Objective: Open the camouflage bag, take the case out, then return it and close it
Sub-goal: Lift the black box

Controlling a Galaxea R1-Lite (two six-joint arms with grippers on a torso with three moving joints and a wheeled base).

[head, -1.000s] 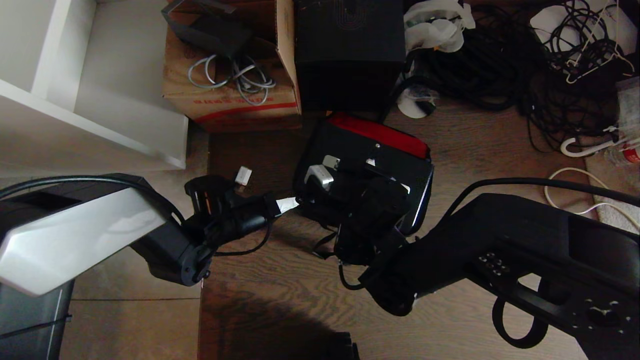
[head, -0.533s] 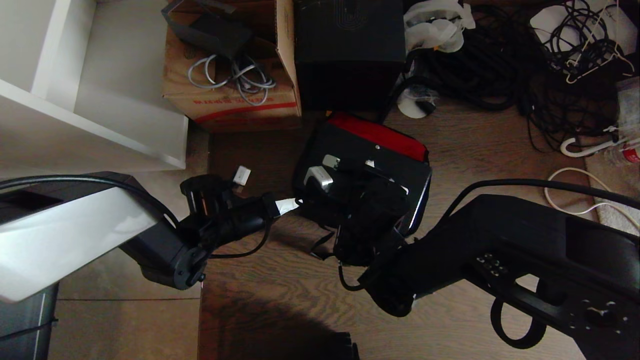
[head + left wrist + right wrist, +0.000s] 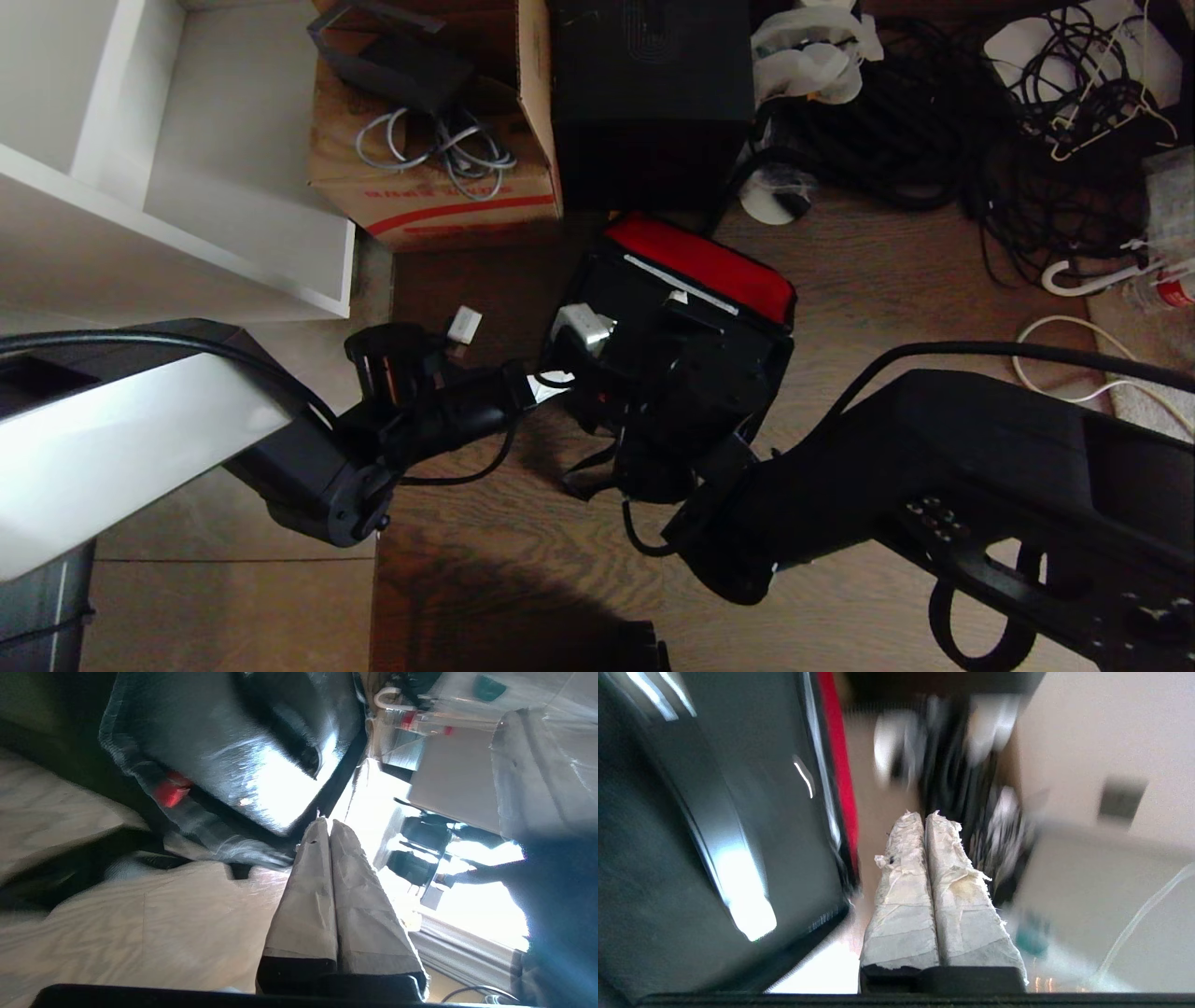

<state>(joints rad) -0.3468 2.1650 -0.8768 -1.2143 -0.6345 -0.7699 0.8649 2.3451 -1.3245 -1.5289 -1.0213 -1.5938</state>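
The bag [image 3: 681, 317] sits on the wooden floor [image 3: 523, 579] in the middle of the head view, just in front of a tall black box [image 3: 651, 93] and beside a cardboard box [image 3: 434, 177] with a red stripe. Its lid is open, showing a bright red lining along the far edge, with a thin pale strip just below it; its outer fabric is too dark here to show any pattern. A black strap trails from its near side onto the floor. Inside lies the case [image 3: 695, 350], black and rigid with a glossy face; the left wrist view shows that sheen and a small red patch on the bag's rim. A silver metal piece [image 3: 581, 327] shows at the case's left end. The left gripper [image 3: 329, 826] has its pale wrapped fingers pressed together on nothing, the tips just beside the bag's left edge. A white clip [image 3: 464, 324] sits near this arm. The right gripper [image 3: 923, 821] also has its taped fingers closed and empty, alongside the case's glossy side, with the red lining just beyond it. Tangled cables [image 3: 1027, 112] lie on the floor at the far right.
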